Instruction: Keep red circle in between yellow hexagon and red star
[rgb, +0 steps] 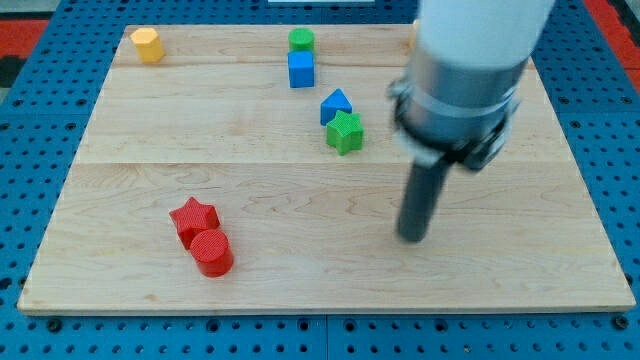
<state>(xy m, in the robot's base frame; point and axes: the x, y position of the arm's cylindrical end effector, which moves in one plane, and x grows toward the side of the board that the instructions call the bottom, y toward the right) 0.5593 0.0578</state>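
The pale, planked wooden tabletop (250, 215) lay on a blue perforated base (40, 60), its grain running across the view.

Near the tabletop's top-left corner stood the yellow plastic hexagon block (147, 44), alone and well apart from everything else. Toward the bottom-left corner sat the red plastic star block (192, 219), ridged along its sides, and just below it to the right the red plastic circle block (212, 252), a short ribbed cylinder. The two red pieces touched, the circle on the side of the star nearer the tabletop's bottom edge, so the circle was not between the hexagon and the star.

By the middle of the top edge a green plastic round block (301, 40) stood directly against a blue plastic cube block (301, 69) just beneath it. Further right and lower, toward the tabletop's centre, a blue plastic triangle block (336, 104) touched a green plastic star block (344, 131).

Right of centre the arm came down, blurred: a broad white housing (480, 35) over a grey collar (455, 105), then the straight dark rod. My tip (412, 237) was moving over bare wood toward the bottom edge, well apart from both red blocks on its left and below the green star. There were no jaws on this arm, so no opening could be told. A small yellowish piece at the top edge was mostly hidden by the housing.
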